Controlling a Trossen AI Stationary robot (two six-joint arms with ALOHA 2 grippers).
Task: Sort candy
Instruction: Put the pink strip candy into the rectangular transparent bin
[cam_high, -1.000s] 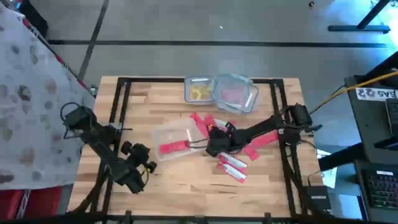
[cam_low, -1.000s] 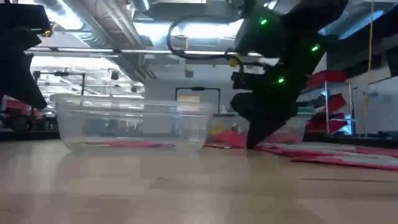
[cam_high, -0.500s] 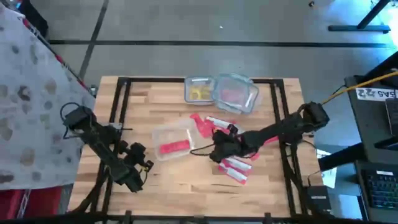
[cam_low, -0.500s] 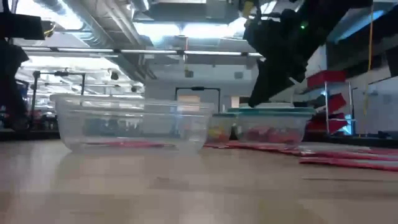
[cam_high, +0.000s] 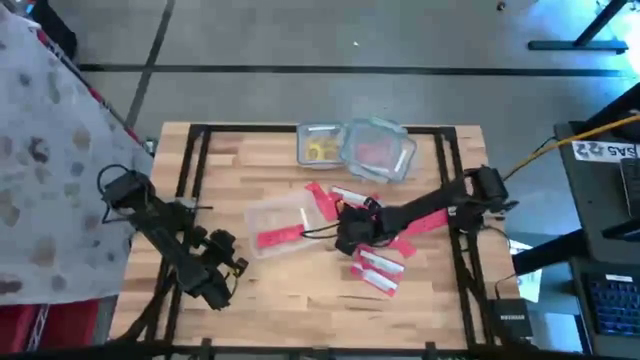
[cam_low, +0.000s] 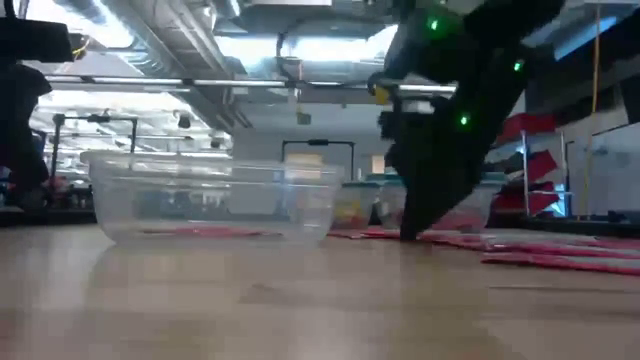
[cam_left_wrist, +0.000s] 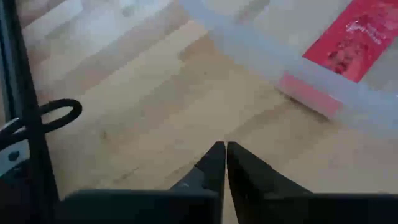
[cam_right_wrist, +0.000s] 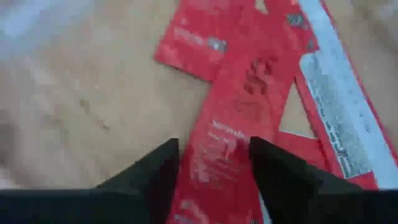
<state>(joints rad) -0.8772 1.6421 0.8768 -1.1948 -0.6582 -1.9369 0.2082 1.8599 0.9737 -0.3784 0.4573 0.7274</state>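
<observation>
Flat red candy packets (cam_high: 378, 268) lie loose on the wooden table right of its middle. My right gripper (cam_right_wrist: 214, 168) is low over them, open, with one finger on each side of a red packet (cam_right_wrist: 239, 106). In the low view it (cam_low: 408, 232) reaches down to the tabletop. A clear tub (cam_high: 280, 222) left of it holds one red packet (cam_left_wrist: 357, 40) flat on its floor. My left gripper (cam_left_wrist: 221, 150) is shut, holds nothing and hovers over bare wood near that tub (cam_left_wrist: 292, 62). My right gripper comes down slanting from the table's right. Its open fingers (cam_right_wrist: 155, 177) stand along the long sides of the red packet's near end (cam_right_wrist: 214, 155), which lies flat on the table. Whether the tips touch the packet I cannot tell.
Two more clear tubs stand at the far edge, one with yellow pieces (cam_high: 320, 146) and one with red sweets (cam_high: 378, 150). More red packets (cam_high: 322, 198) lie beside the middle tub. A black frame rail (cam_high: 455, 210) runs along each side of the table.
My right gripper has risen off the table, swung a little toward the near edge, then come back down onto the red packets at about the same place as a second ago.
</observation>
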